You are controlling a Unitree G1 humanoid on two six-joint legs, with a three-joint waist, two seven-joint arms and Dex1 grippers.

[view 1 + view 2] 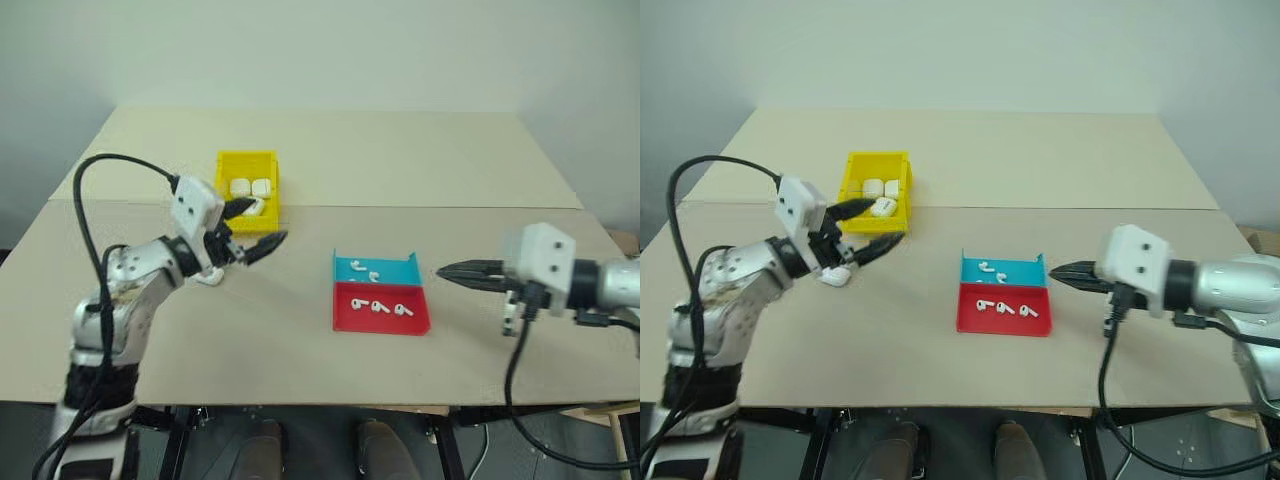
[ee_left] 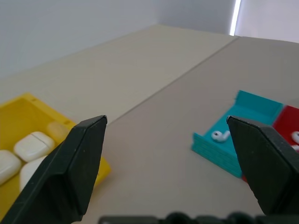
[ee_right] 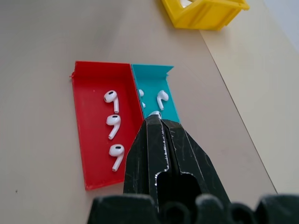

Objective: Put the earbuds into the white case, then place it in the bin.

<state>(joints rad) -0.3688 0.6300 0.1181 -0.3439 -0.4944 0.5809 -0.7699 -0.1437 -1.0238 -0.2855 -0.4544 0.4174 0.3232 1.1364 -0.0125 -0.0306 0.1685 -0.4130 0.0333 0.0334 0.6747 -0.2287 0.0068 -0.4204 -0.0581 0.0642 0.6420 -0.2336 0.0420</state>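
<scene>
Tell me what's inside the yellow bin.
The yellow bin holds white cases, at least three visible. The left hand and the bin's near wall cover part of the inside, so more may be hidden.

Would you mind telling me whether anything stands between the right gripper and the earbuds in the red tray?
Nothing visible does: the shut right gripper hovers beside the red tray, with bare table between it and the three earbuds.

Beige table (image 1: 300, 330) with a seam across it carries the yellow bin (image 1: 249, 187) toward the back left, a blue tray (image 1: 374, 269) touching a red tray (image 1: 380, 308) mid-table, one white case (image 1: 835, 275) lying loose near the bin.
</scene>
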